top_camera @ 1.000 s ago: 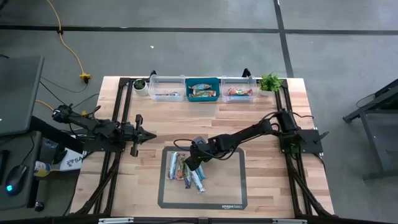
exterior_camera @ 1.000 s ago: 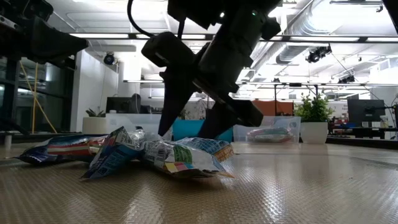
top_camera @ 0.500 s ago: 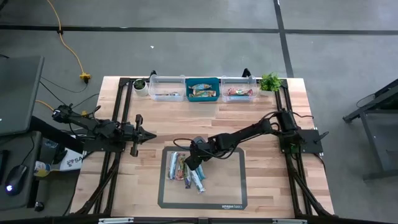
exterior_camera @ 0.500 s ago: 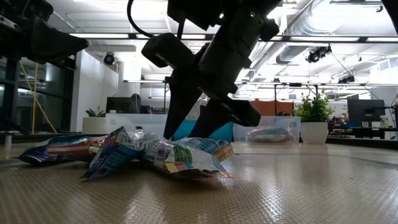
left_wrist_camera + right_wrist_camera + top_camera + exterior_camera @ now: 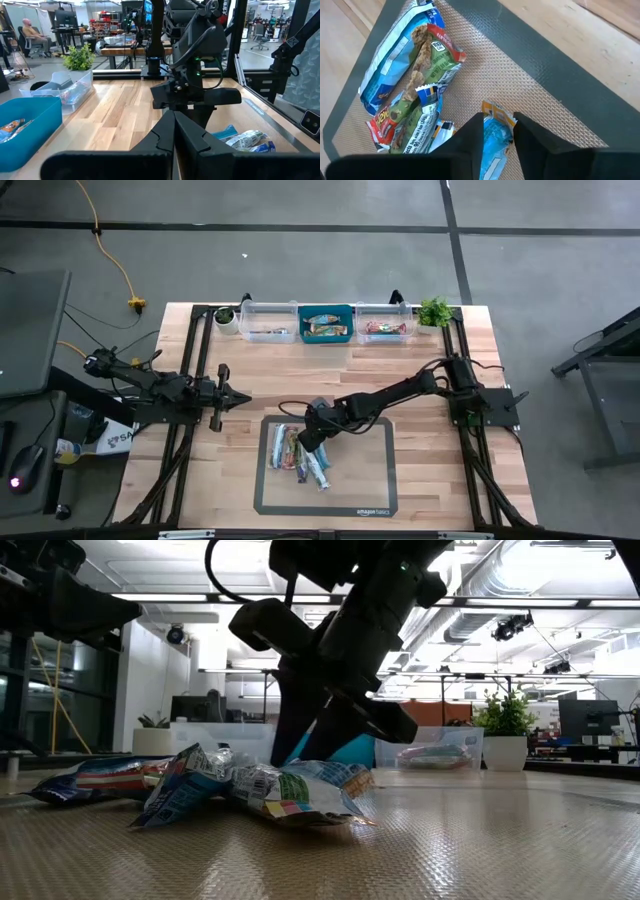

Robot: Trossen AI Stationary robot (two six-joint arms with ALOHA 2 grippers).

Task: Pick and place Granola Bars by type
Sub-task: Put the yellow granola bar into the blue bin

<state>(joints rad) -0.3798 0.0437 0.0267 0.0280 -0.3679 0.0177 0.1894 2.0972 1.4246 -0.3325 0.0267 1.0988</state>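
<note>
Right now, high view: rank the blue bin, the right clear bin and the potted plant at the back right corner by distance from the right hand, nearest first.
Right hand sits at the bar pile on the mat.
1. Blue bin, middle of the back row, nearest.
2. Right clear bin, further right in the row.
3. Potted plant, back right corner, farthest.

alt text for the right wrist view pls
The right gripper has its two dark fingers closing around a light-blue granola bar on a tan woven mat. Beside it lies a pile of bars in blue, green and red wrappers; pale wooden table shows beyond the mat.
</note>
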